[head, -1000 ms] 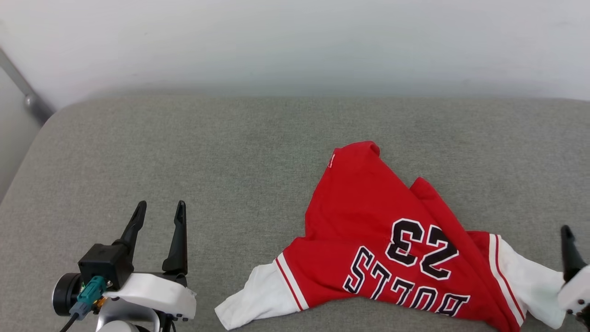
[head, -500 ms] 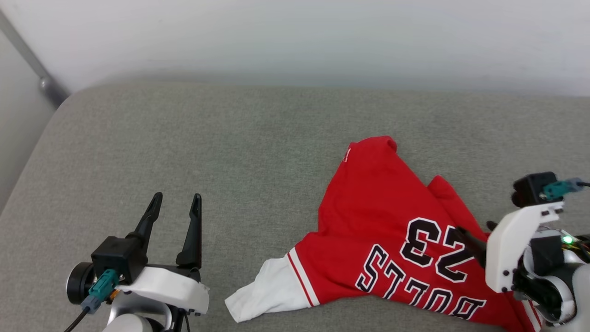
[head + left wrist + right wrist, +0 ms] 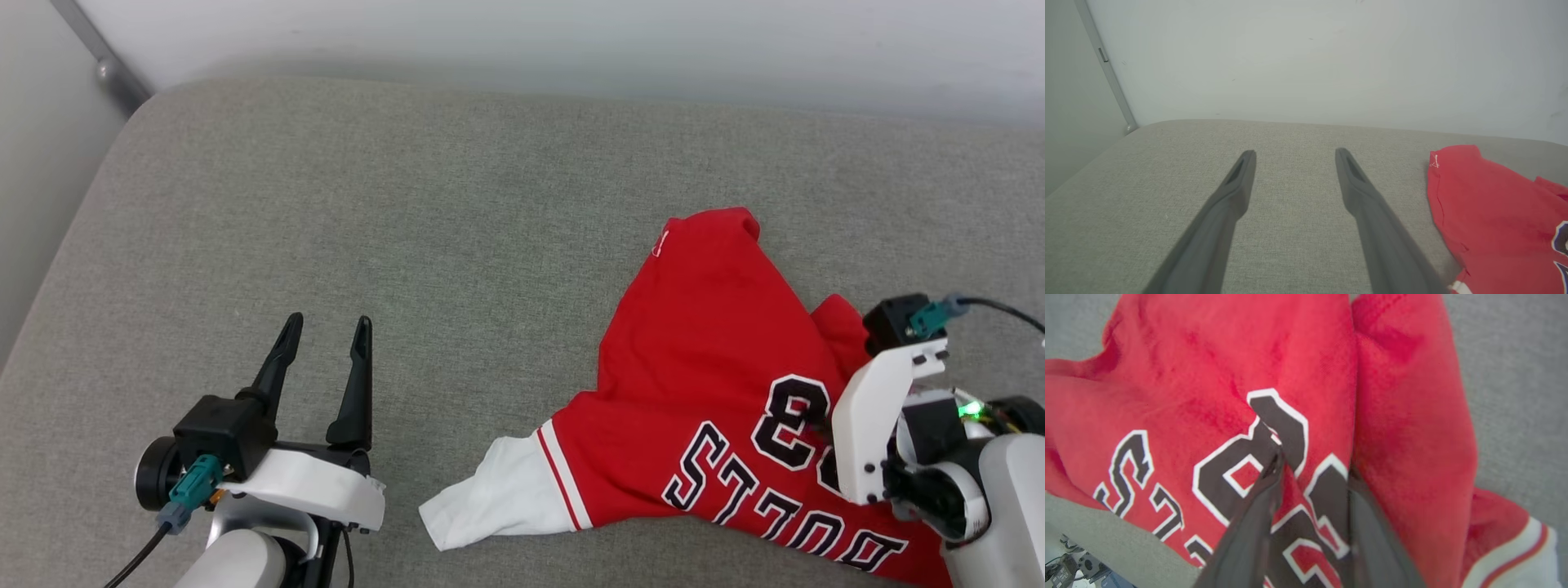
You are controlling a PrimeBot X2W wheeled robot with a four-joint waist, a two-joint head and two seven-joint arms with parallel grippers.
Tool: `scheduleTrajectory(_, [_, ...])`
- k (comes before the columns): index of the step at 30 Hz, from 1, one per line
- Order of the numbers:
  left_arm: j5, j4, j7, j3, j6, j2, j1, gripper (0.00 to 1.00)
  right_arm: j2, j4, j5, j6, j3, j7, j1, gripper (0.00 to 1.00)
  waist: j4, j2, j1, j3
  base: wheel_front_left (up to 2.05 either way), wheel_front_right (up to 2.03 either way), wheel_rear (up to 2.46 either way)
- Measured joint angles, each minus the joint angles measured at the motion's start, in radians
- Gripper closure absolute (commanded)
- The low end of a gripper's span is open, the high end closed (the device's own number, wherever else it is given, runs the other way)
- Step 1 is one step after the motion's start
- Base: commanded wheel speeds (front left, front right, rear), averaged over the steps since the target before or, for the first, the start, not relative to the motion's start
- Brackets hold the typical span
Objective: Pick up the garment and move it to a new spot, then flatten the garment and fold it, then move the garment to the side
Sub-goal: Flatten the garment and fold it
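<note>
1. Shirt [image 3: 702, 351] lies crumpled on the cushion's [image 3: 408, 204] right side, with "BULLS" and a "3" showing upside down.
2. Left gripper [image 3: 328, 321]: fingers apart, empty.
3. Right gripper [image 3: 1314, 465] straddles a fold at the number. Clamped? Can't tell.

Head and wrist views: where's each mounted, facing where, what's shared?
Head: on the head, facing forward-down at the grey cushion; left gripper, right arm show.
Left wrist: on that wrist, facing along the left gripper over cushion to the wall.
Right wrist: faces down along the right gripper onto the garment.
Shared: all three see the garment.
</note>
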Motion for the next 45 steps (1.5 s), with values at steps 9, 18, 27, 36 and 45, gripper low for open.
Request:
scheduleTrajectory(9, [0.009, 0.013, -0.006, 0.003, -0.011, -0.012, -0.013, 0.0, -0.034, -0.061, 0.002, 0.0, 0.055, -0.088, -0.104, 1.0, -0.015, 0.0, 0.0, -0.005, 0.0, 0.0, 0.0])
scheduleTrajectory(18, [0.027, 0.019, -0.01, -0.021, -0.047, -0.04, -0.079, 0.0, -0.071, -0.001, -0.033, 0.0, 0.072, -0.163, -0.355, 1.0, 0.017, 0.0, 0.0, 0.055, 0.0, 0.0, 0.0])
scheduleTrajectory(27, [0.047, 0.043, -0.012, -0.024, -0.088, -0.087, -0.145, 0.0, -0.098, 0.176, -0.066, 0.0, 0.053, -0.287, -0.571, 1.0, 0.069, 0.0, 0.0, 0.171, 0.0, 0.0, 0.0])
scheduleTrajectory(36, [0.08, 0.07, -0.012, 0.003, -0.119, -0.125, -0.166, 0.0, -0.086, 0.413, -0.09, 0.0, 0.061, -0.426, -0.6, 0.0, 0.109, 0.0, 0.0001, 0.234, 0.0, 0.0, 0.0])
scheduleTrajectory(45, [0.101, 0.097, -0.012, 0.039, -0.134, -0.133, -0.142, 0.0, -0.079, 0.45, -0.053, 0.0, 0.1, -0.595, -0.56, 0.0, 0.077, 0.0, 0.0, 0.166, 0.0, 0.0, 0.0])
